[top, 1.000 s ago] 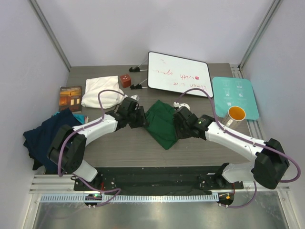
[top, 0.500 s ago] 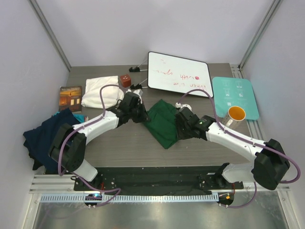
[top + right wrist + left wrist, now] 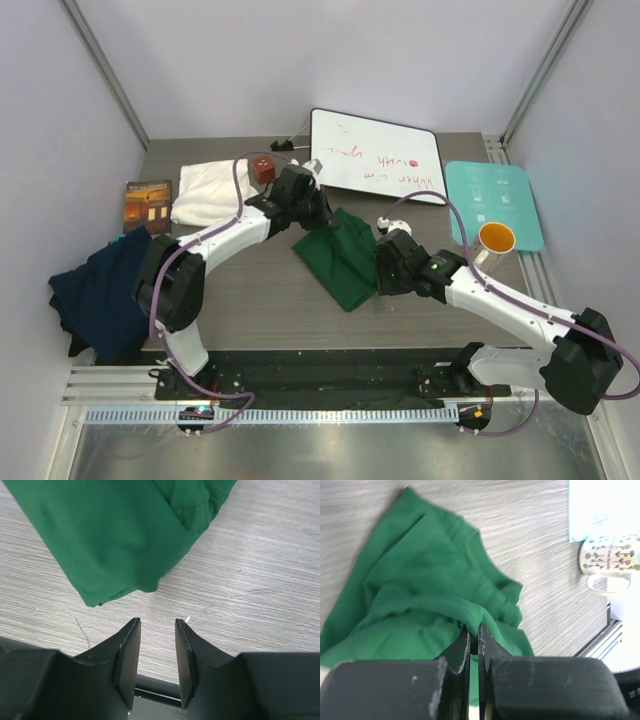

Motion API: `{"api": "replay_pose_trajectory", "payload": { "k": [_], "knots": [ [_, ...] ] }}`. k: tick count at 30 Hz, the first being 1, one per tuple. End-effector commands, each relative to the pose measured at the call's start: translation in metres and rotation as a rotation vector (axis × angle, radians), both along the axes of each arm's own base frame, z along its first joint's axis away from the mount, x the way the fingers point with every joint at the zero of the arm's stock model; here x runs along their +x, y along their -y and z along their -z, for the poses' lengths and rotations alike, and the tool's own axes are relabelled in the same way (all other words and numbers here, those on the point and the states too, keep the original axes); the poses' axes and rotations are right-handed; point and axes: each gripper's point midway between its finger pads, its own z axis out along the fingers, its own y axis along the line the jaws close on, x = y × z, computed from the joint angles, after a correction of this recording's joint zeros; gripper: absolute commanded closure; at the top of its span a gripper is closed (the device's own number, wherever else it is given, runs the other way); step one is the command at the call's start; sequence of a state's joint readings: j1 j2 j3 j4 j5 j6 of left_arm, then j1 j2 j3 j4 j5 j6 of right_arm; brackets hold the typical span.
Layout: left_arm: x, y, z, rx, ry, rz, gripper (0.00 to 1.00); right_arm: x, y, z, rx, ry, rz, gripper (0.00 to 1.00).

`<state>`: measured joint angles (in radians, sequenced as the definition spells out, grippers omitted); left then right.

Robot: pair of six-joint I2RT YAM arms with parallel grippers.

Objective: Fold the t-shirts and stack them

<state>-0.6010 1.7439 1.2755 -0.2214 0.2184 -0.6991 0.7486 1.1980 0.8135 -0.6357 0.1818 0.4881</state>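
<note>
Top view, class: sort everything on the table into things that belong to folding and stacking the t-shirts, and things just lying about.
Job: green shirt, navy shirt, white shirt.
Lying about: book, cube, whiteboard, teal board, mug.

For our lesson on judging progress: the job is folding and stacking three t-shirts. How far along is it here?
Done: the cream-white t-shirt looks folded at the back left. In hand: the left hand is shut on a pinch of the green t-shirt; the right hand hangs open beside its near edge. Left: the navy t-shirt lies crumpled, and nothing is stacked.
</note>
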Motion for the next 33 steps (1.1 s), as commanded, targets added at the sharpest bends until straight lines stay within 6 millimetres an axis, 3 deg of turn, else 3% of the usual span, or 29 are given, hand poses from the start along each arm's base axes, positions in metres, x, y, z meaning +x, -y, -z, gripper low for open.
{"api": "replay_pose_trajectory", "payload": {
  "k": [1, 3, 7, 12, 16, 20, 26, 29, 33],
  "knots": [
    [0.012, 0.029, -0.009, -0.042, 0.023, 0.061, 0.99, 0.014, 0.002, -0.028, 0.054, 0.117, 0.052, 0.61],
    [0.016, 0.038, -0.01, -0.046, 0.033, 0.074, 1.0, 0.016, 0.004, -0.035, 0.063, 0.142, 0.059, 0.61],
    [0.02, 0.052, 0.009, -0.02, 0.024, 0.09, 1.0, 0.016, 0.005, -0.045, 0.091, 0.177, 0.065, 0.61],
    [0.035, 0.055, 0.02, 0.009, 0.084, 0.032, 0.98, 0.014, 0.006, -0.051, 0.125, 0.199, 0.073, 0.61],
    [0.051, 0.05, 0.033, 0.063, 0.106, -0.021, 0.92, 0.012, -0.003, -0.062, 0.202, 0.218, 0.056, 0.61],
    [0.068, 0.054, 0.026, 0.053, 0.155, -0.065, 0.86, 0.01, -0.018, -0.068, 0.298, 0.229, 0.018, 0.6],
    [0.093, 0.062, 0.017, 0.059, 0.205, -0.105, 0.73, 0.016, -0.035, -0.056, 0.297, 0.184, -0.019, 0.6],
    [0.102, 0.064, 0.026, 0.095, 0.19, -0.113, 0.62, 0.026, -0.042, -0.055, 0.299, 0.206, -0.022, 0.6],
    [0.103, 0.052, 0.035, 0.175, 0.171, -0.145, 0.61, 0.043, -0.047, -0.053, 0.258, 0.236, -0.022, 0.61]
  ]
}}
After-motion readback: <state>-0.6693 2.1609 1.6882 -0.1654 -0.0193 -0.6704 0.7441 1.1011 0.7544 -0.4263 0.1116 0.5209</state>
